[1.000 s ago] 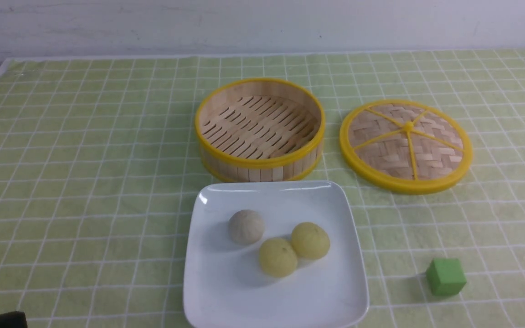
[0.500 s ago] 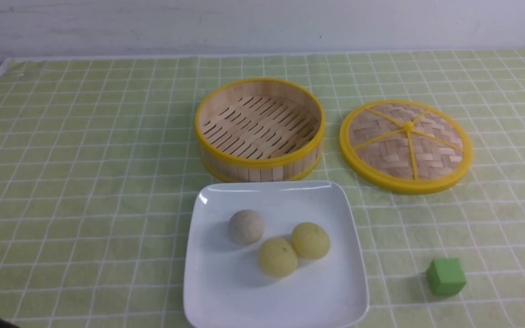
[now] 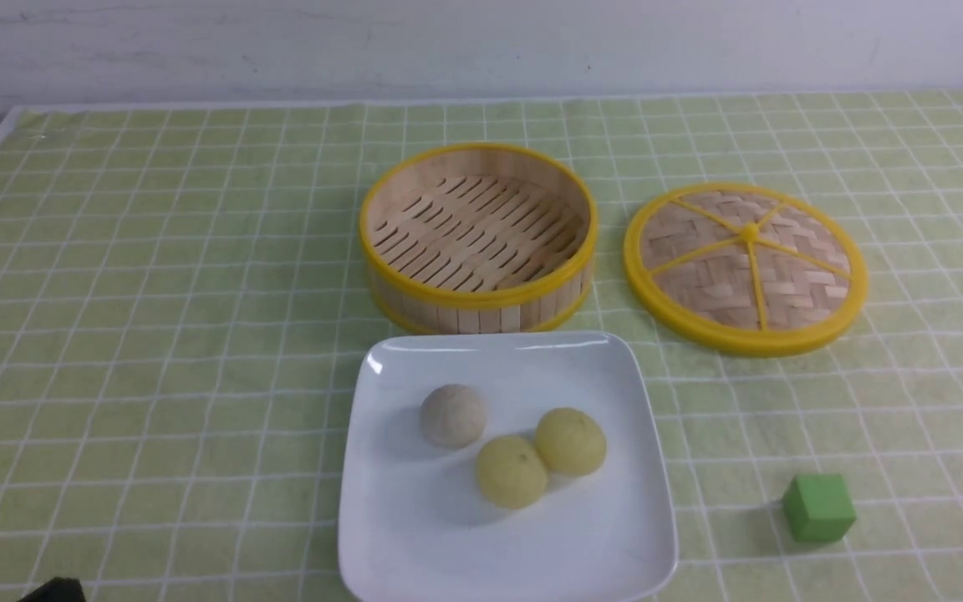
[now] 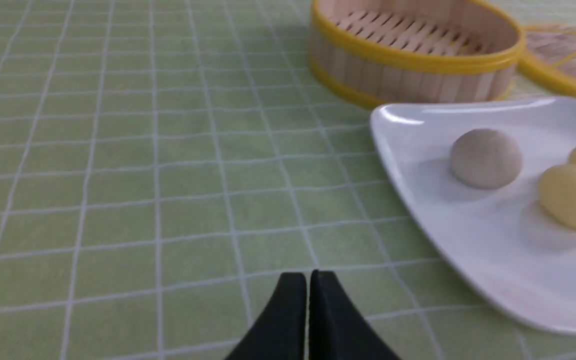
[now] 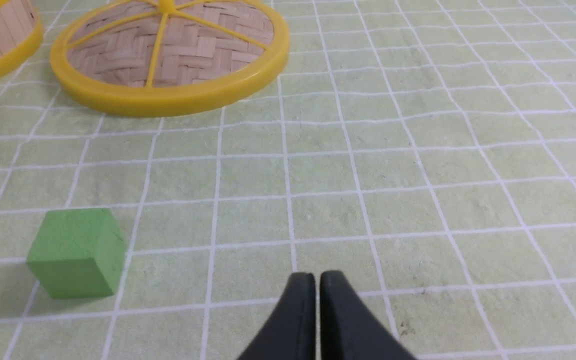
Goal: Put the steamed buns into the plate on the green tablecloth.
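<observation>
Three steamed buns lie in the white square plate [image 3: 415, 535] on the green tablecloth [image 3: 155, 334]: an off-white bun [image 3: 453, 415] and two pale yellow buns [image 3: 512, 471] [image 3: 570, 441]. In the left wrist view the plate [image 4: 468, 250] holds the off-white bun [image 4: 486, 158] and two yellow buns [image 4: 573, 197]. My left gripper [image 4: 308, 276] is shut and empty, low over the cloth beside the plate; only a dark bit of it [image 3: 55, 591] shows in the front view. My right gripper [image 5: 316, 276] is shut and empty over bare cloth, out of the front view.
An empty round bamboo steamer basket [image 3: 476, 237] stands behind the plate. Its woven yellow-rimmed lid [image 3: 745, 266] lies to the right of it. A green cube [image 3: 818, 507] sits right of the plate; it also shows in the right wrist view [image 5: 75, 252].
The dark bit of my left arm at the front view's lower left corner has shifted and now shows less. The buns, plate, basket and lid have not moved.
</observation>
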